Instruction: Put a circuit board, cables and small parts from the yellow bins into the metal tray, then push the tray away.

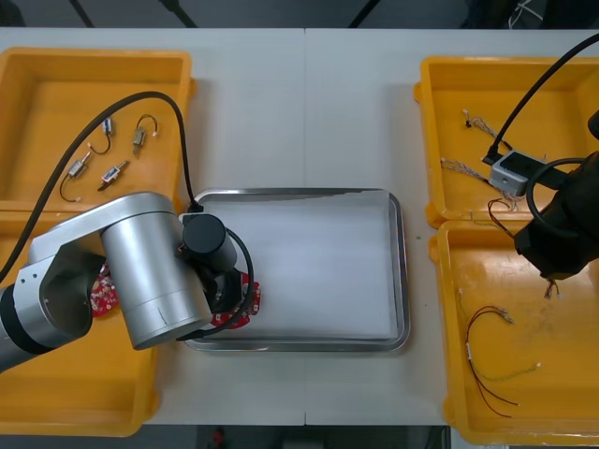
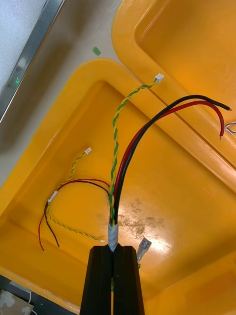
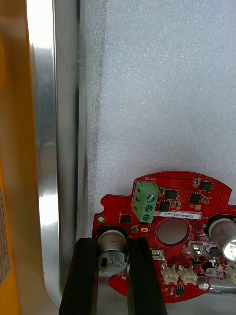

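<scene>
Board, round, red, in left pincer; twisted cables in right pincer.

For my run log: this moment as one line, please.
left gripper shut on circuit board over tray | right gripper shut on cables over yellow bin

Red circuit board over tray corner, cables pinched

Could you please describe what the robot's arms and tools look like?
The left arm is a silver cylinder with a black joint, and a black cable loops over it. The right arm looks black, with a small grey box beside it. The left tool and right tool each have two flat black fingers.
</scene>
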`<state>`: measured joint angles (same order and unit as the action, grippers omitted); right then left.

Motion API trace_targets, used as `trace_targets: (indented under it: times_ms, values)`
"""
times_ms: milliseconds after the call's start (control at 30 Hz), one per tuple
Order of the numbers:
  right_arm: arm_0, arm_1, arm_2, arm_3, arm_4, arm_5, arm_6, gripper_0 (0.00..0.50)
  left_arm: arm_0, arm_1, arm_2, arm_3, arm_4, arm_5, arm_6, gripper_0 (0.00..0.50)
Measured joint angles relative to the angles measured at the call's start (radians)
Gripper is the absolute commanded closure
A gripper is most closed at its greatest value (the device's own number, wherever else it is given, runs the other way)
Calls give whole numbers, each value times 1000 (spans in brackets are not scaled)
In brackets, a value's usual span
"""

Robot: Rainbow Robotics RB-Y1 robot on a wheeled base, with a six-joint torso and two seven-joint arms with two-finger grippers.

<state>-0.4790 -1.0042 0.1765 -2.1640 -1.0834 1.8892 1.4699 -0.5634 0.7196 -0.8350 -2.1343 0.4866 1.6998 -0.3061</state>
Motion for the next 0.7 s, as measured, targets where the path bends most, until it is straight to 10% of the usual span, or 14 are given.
trace_targets:
  times_ms: [167, 300, 400, 700]
  values:
    - [0, 0, 0, 0, 0, 0, 0, 500, 0, 0, -10, 3, -7, -3, 0, 491]
    - [0, 0, 0, 0, 0, 0, 0, 500, 0, 0, -11, 3, -7, -3, 0, 194]
    - [0, 0, 0, 0, 0, 0, 0, 500, 0, 0, -11, 3, -7, -3, 0, 97]
    - [0, 0, 0, 0, 0, 0, 0, 500, 0, 0, -11, 2, -7, -4, 0, 0]
